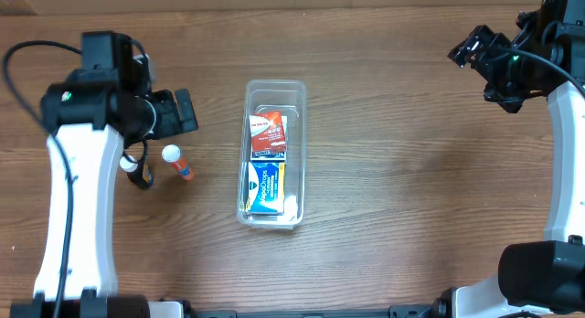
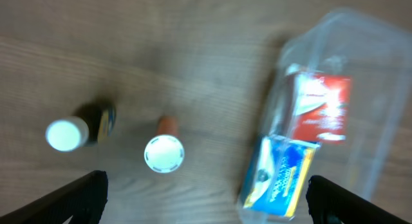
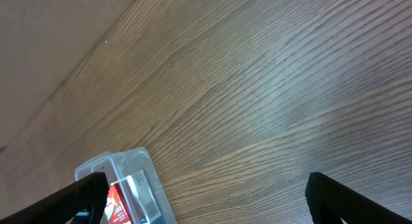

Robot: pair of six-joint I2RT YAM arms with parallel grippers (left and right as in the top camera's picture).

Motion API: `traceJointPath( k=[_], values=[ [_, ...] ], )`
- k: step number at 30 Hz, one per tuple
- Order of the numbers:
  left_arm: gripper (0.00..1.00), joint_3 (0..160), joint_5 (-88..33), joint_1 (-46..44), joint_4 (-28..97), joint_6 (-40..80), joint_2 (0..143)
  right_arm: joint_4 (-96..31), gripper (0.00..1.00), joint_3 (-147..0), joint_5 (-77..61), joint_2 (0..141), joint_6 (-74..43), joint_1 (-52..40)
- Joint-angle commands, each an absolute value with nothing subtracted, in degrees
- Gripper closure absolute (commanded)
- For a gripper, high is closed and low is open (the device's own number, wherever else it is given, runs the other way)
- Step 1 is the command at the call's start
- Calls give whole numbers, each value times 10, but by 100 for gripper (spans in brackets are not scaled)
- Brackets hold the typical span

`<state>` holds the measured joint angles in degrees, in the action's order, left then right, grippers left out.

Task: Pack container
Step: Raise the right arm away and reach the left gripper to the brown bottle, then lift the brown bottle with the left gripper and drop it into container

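**Inspector:** Overhead?
**Assistant:** The container [image 1: 274, 91] lies between the arms, nearer the left gripper [image 1: 186, 111]. It holds a red box [image 1: 269, 133] and a blue box [image 1: 266, 187], end to end. The right gripper [image 1: 475, 51] hangs well apart.
**Inspector:** Left wrist?
**Assistant:** Fingers spread wide, nothing held. Container ahead, rightward; glue stick [image 2: 164, 150] and dark bottle [image 2: 87, 126] ahead, leftward.
**Inspector:** Right wrist?
**Assistant:** Spread wide, empty. Container end just beyond its left finger.

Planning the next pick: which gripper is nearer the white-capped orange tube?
Left. The left gripper hangs close by the tube, on the container's left side; the right gripper is far off beyond its other side.
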<state>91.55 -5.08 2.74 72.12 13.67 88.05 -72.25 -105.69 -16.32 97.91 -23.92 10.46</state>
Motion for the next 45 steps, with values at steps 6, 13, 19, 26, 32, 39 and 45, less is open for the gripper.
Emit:
traceJointPath(
  k=[6,13,19,26,32,39,45],
  values=[
    [0,927,59,118,809,148,925,-721,0,-1061,-166,976,-235,106],
    [0,848,-31,230,751,2,927,-721,0,-1061,-166,976,-235,106],
    [15,786,-45,228,666,-34,972,-721,0,-1061,-166,976,-236,106],
    [44,786,-90,228,642,-107,1064,-721,0,-1061,-166,976,-235,106],
    [77,870,-68,228,713,-76,1053,-721,0,-1061,-166,976,-236,106],
    [80,1203,-56,157,952,-10,995,-721,0,-1061,-166,976,-236,106],
    [79,1199,-71,-114,875,87,996,-721,0,-1061,-166,976,-236,106]
  ],
)
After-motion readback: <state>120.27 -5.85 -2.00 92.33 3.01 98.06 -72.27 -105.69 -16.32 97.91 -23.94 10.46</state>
